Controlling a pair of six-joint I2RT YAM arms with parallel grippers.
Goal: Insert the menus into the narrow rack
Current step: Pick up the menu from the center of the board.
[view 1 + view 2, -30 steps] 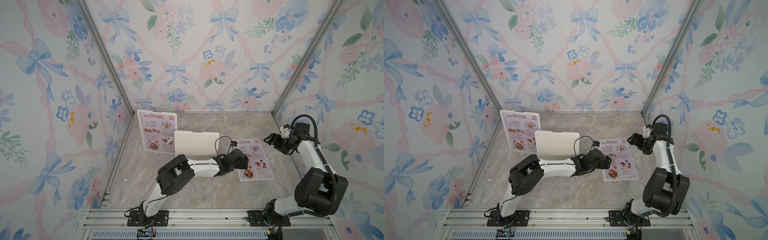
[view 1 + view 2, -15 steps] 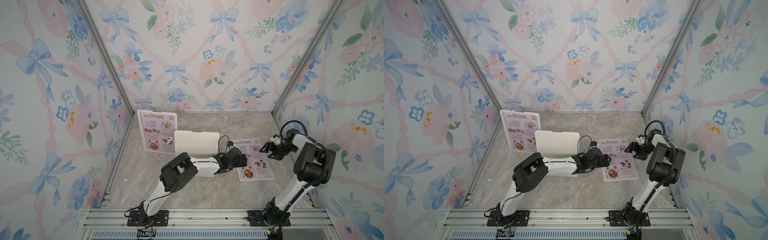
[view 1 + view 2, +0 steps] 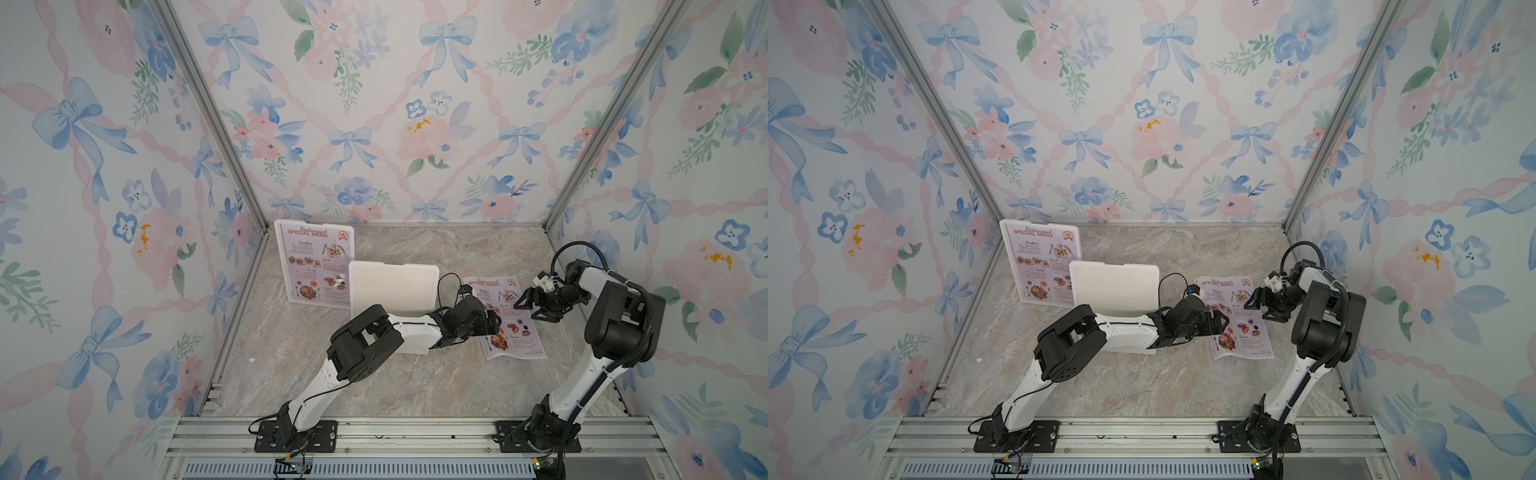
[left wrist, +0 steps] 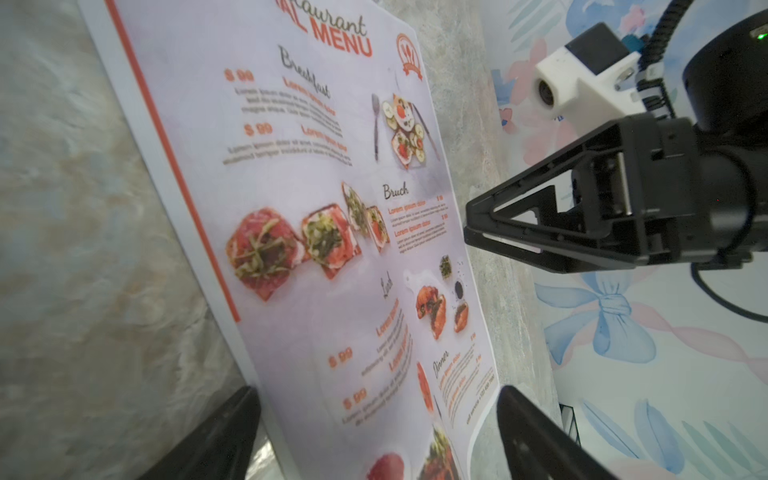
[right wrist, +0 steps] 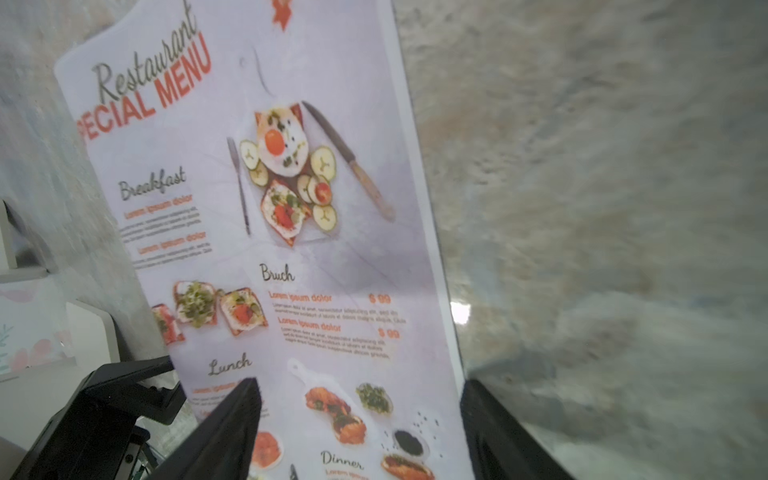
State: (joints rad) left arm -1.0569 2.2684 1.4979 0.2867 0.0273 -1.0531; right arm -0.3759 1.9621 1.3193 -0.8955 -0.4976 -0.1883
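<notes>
Leftmost, one menu point(image 3: 316, 264) stands upright just behind the rack's left end. The rack point(image 3: 392, 291), a white upright panel on the tabletop point(image 3: 374, 386), hides that menu's lower corner. I cannot tell whether the sheet sits in a slot or only leans there. No other paper shows above the rack's top edge.

Across the rack's front reaches the left arm point(image 3: 409, 328). Its jaws are spread wide and hold nothing, poised over the rack-side long edge of the second menu point(image 3: 503, 316). This sheet lies buckled and face up just right of the rack. Its long axis runs roughly square to the rack's broad face, with the heading at the far end. In the left wrist view the print point(image 4: 332, 249) fills the gap between the jaw tips.

The right arm point(image 3: 619, 316) comes in from the side away from the rack, jaws also apart and empty. In the right wrist view they straddle the sheet's outer long edge point(image 5: 436, 249), one over print and one over bare tabletop. Whether they touch it I cannot tell.

Both arms look about equally near, one per long edge. The buckled sheet probably needs an edge lifted before it can be pinched, then a turn to line it up with the rack.
</notes>
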